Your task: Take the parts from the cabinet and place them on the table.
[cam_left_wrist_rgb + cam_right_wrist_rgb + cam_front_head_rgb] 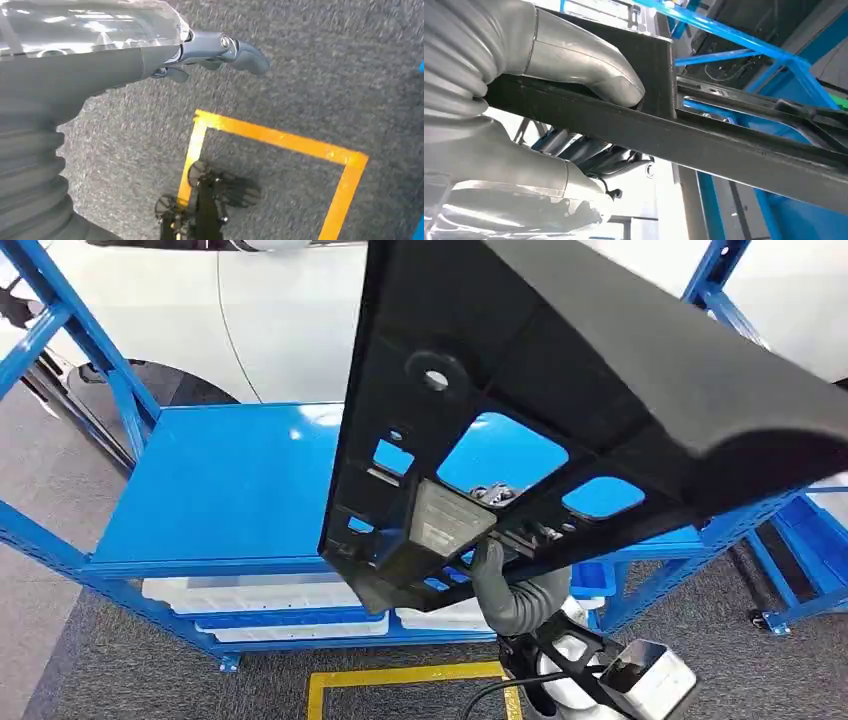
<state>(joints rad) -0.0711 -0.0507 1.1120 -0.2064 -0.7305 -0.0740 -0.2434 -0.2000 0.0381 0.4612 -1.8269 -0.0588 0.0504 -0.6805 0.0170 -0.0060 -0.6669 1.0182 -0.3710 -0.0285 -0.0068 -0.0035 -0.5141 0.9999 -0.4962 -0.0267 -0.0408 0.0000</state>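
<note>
A large black plastic part (560, 410) with several cut-outs is held up close to my head camera, tilted and covering much of the blue shelf (230, 490). My right hand (497, 575) grips its lower edge from beneath. In the right wrist view the thumb (589, 70) lies over the part's black rib (704, 145) and the darker fingers (594, 155) wrap under it. My left hand (215, 50) hangs over the grey carpet with its fingers stretched out and nothing in it.
The blue rack's top shelf is bare; white bins (270, 605) sit on the level below. A white car body (280, 310) stands behind the rack. A yellow floor marking (400, 680) frames the carpet at my feet. More blue racking (800, 540) stands at the right.
</note>
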